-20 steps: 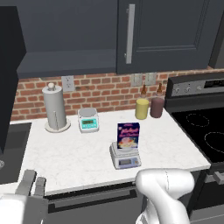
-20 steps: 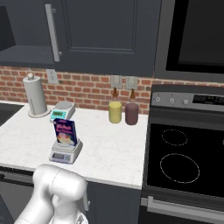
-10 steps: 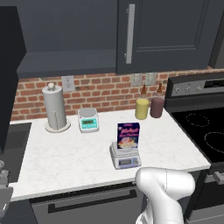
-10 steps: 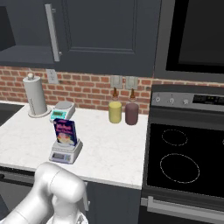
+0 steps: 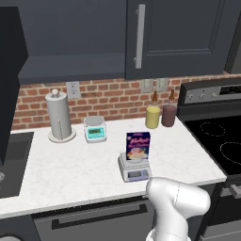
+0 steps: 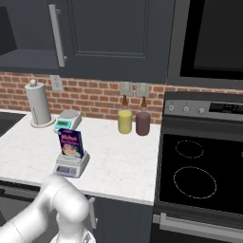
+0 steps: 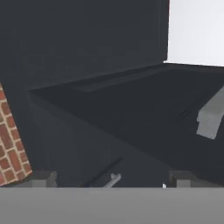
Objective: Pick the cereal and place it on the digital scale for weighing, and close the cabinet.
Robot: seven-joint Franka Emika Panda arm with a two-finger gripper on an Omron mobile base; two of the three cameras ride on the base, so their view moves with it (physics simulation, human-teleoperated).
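**On the scale already: cereal placed, cabinet door left**

Down at the near-left the hand has swung away. A sec ago the gripper showed low over the near-left counter edge in the left base view; now it has dropped off that edge, with only the white elbow left at the near side. In the hand view the gripper (image 7: 113, 178) is spread wide w/ nothing between the tips, facing dark panels and a strip of brick. Exactly which panel it faces I can't tell.

The cereal (image 5: 138, 147) stands upright on the digital scale (image 5: 135, 172), mid-counter toward the near edge, so the placing part looks done. What's left is the cabinet (image 5: 188, 37): its right door is shut, but the left door (image 5: 9, 84) hangs open at far left w/ the shelf exposed. The leftward swing is probably the approach to that door.

Nearby are a paper towel roll (image 5: 59, 115) and a teal-front scale (image 5: 95, 129) by the back wall, two canisters (image 5: 152, 116) right of those, and the stove (image 5: 221, 146) at right. All of it sits apart from the door's swing — the arm itself must stay clear of the cereal box.
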